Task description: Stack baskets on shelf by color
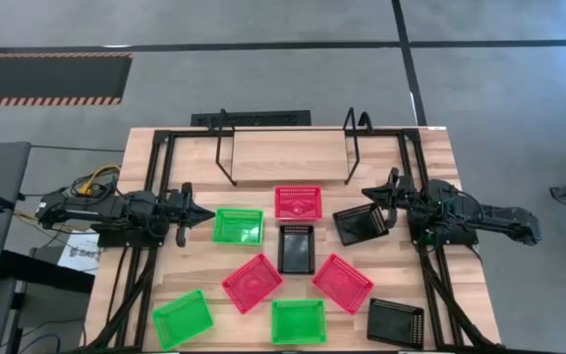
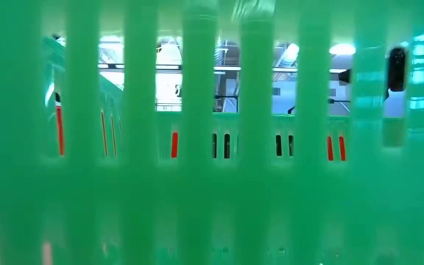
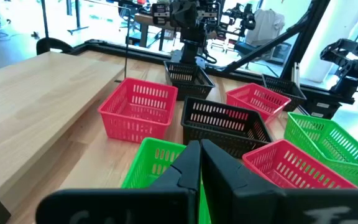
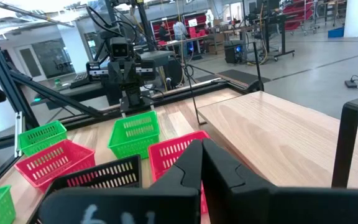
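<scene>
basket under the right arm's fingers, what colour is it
Black. The basket at the right gripper shows best in the high view.

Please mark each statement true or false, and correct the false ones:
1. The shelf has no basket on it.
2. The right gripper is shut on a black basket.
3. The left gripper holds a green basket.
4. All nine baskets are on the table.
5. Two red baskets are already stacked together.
1. True. The shelf board is bare.
2. True. The right gripper is shut on the rim of a tilted black basket.
3. False. The left gripper is shut and empty, just beside a green basket.
4. True. Three red, three green and three black baskets can be counted in the high view.
5. False. Every basket sits apart; for example the red basket near the shelf stands alone.
</scene>
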`<action>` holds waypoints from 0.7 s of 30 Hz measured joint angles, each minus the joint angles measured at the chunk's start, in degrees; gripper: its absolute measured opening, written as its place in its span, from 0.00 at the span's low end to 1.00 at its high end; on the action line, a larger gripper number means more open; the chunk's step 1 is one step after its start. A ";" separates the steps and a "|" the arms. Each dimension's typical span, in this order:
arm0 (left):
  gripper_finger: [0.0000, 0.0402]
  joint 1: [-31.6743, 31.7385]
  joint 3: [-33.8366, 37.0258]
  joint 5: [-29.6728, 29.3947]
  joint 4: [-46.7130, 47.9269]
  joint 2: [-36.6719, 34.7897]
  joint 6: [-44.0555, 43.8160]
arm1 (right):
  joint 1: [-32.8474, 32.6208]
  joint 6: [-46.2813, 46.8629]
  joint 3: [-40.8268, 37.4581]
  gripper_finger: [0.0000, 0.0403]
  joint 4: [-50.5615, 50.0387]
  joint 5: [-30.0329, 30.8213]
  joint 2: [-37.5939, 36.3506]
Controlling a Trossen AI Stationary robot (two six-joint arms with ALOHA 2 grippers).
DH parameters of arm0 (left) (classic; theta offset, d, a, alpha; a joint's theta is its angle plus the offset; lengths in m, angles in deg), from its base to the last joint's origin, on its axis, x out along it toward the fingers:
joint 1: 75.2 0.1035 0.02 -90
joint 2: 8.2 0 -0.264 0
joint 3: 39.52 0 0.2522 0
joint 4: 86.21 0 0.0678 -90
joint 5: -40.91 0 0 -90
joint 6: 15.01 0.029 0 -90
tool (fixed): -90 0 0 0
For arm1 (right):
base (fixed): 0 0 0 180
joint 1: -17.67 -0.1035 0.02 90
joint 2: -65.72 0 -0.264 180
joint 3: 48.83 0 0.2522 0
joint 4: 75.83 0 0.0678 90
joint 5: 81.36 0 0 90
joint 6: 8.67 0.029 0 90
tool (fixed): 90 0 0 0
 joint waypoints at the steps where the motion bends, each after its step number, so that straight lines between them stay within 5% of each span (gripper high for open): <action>1: 0.00 0.02 0.00 0.00 0.00 0.02 0.00 | 0.00 0.01 0.01 0.07 0.01 0.00 -0.01; 16: 0.00 0.01 0.00 -3.75 -0.52 0.00 -0.04 | 0.01 0.01 0.01 0.07 -0.01 0.01 0.00; 21: 0.00 0.02 0.27 -8.27 -4.03 0.02 -8.78 | 0.02 0.02 0.02 0.07 0.01 0.00 0.00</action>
